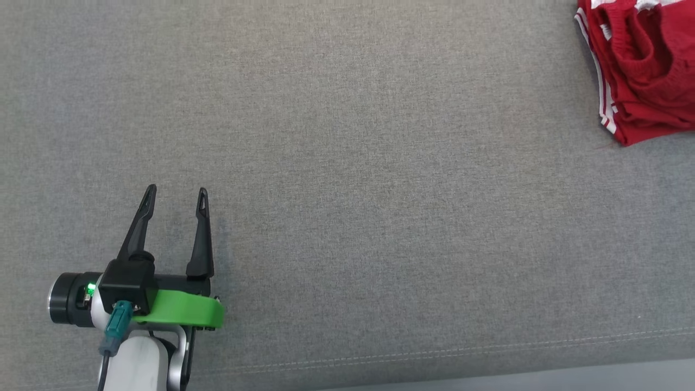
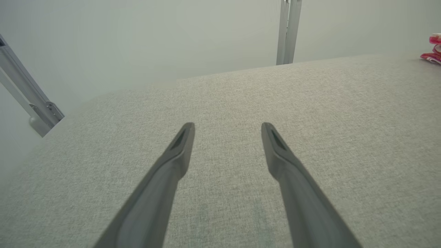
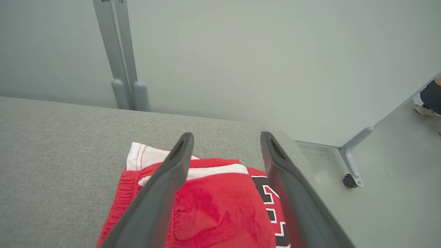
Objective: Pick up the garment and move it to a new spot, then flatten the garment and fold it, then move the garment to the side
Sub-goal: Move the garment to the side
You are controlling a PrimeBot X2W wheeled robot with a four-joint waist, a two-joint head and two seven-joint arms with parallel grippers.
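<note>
A wide grey woven surface [image 1: 347,163] lies bare between the arms, with a stitched seam [image 1: 488,347] along its near edge. Behind it stand pale grey metal posts [image 3: 124,69] against a plain wall [image 3: 258,51]. Off the far right corner are a bracket foot on a small caster [image 3: 349,181] and a person's shoe [image 3: 425,103] on the floor. The garment [image 1: 640,70] is soft red knit with white stripes and black-and-white lettering, folded into a thick, rumpled bundle at the far right of the surface. Its striped edge faces left and runs away from the robot; the picture's edge cuts off its full length. The left gripper [image 1: 176,190] hovers well apart from it, jaws spread and empty. The right gripper [image 3: 226,135] hangs over the garment, jaws apart, clamping nothing.
</note>
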